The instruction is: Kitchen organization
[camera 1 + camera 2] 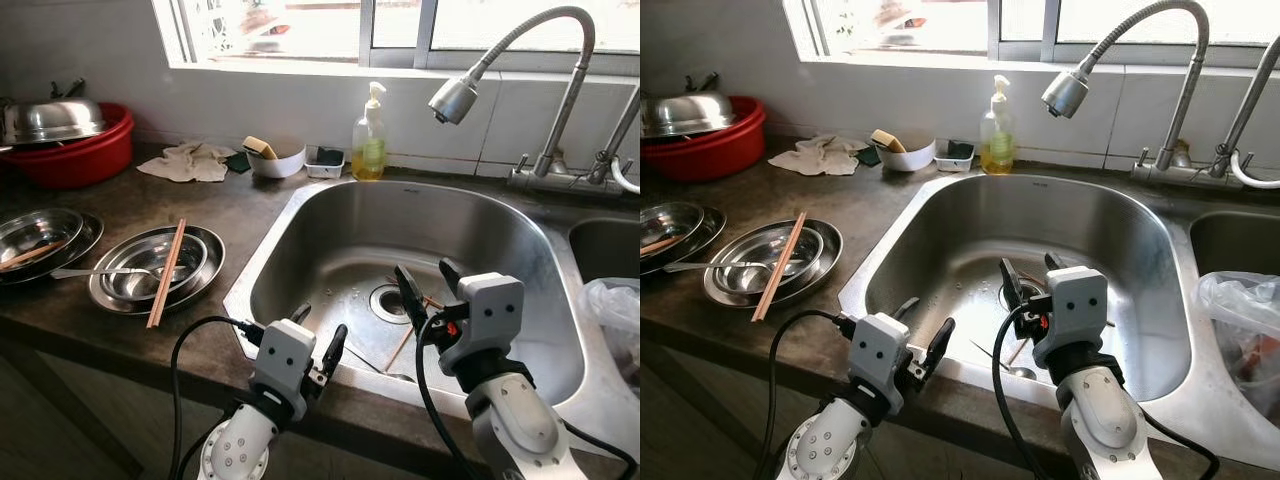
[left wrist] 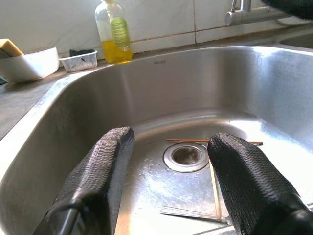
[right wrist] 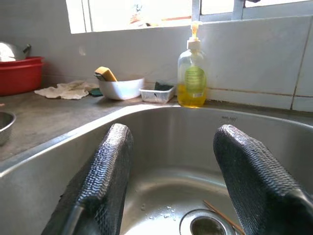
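Observation:
Both grippers hover open over the front of the steel sink [image 1: 300, 215], nothing between their fingers. My left gripper [image 1: 320, 325] is above the sink's front rim; my right gripper [image 1: 422, 268] is higher, over the drain [image 1: 388, 302]. On the sink floor lie loose wooden chopsticks [image 2: 210, 141] by the drain and a flat metal utensil [image 2: 190, 213] nearer the front. On the counter to the left, stacked steel plates [image 1: 205, 270] carry a pair of chopsticks [image 1: 167, 270] and a spoon [image 1: 100, 272].
More steel dishes [image 1: 40, 235] sit at the far left. A red basin [image 1: 75, 155] with a steel lid stands at the back left. A cloth [image 1: 185, 162], white bowl [image 1: 275, 162], small tray [image 1: 325, 160] and soap bottle [image 1: 368, 140] line the sill wall. The faucet [image 1: 455, 98] arches over the sink; a plastic bag [image 1: 615, 310] lies right.

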Motion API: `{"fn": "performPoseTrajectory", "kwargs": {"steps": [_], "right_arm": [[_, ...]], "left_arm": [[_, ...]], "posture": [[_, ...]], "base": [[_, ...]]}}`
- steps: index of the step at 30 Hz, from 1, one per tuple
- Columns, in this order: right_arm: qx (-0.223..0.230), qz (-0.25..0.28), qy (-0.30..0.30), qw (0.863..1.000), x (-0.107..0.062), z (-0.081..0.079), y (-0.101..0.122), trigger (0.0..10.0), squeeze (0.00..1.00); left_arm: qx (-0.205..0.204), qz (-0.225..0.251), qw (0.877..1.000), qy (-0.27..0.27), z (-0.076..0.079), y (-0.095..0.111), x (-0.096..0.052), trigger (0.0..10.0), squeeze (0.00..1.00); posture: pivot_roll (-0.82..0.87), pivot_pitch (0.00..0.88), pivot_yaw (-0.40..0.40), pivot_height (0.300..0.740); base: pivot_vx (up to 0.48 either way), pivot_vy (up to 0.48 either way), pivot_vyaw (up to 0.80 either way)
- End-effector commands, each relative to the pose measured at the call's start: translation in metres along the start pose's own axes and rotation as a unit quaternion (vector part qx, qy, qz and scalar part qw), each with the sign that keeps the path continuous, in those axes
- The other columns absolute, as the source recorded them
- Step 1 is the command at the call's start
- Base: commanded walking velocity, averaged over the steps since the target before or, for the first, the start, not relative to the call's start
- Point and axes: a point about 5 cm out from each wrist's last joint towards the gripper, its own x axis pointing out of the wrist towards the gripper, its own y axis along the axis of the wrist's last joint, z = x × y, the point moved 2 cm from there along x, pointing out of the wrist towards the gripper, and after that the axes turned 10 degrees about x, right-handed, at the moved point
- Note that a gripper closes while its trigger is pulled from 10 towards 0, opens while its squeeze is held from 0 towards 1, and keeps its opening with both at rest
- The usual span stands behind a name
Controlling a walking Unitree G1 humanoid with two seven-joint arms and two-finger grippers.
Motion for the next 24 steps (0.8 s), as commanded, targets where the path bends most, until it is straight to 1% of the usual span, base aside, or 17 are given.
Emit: {"fn": "performPoseTrajectory", "kwargs": {"steps": [1, 9, 24], "right_arm": [[0.004, 0.004, 0.006, 1.000, 0.0021, -0.0025, 0.0023, 10.0, 0.00], [0.004, 0.006, 0.008, 1.000, 0.0037, -0.0037, 0.0031, 10.0, 0.00], [0.006, 0.003, 0.005, 1.000, 0.0048, -0.0045, 0.0017, 10.0, 0.00]], "left_arm": [[0.005, -0.003, 1.000, 0.004, -0.0028, -0.0013, 0.0005, 10.0, 0.00], [0.007, -0.001, 1.000, 0.007, -0.0048, -0.0010, 0.0024, 10.0, 0.00], [0.004, -0.003, 1.000, 0.006, -0.0027, -0.0013, 0.0010, 10.0, 0.00]], "posture": [[-0.06, 0.000, 0.020, 0.740], [-0.06, 0.000, 0.018, 0.740], [-0.05, 0.003, 0.019, 0.740]], "base": [[0.000, 0.000, 0.00], [0.000, 0.000, 0.00], [-0.274, 0.000, 0.00]]}}
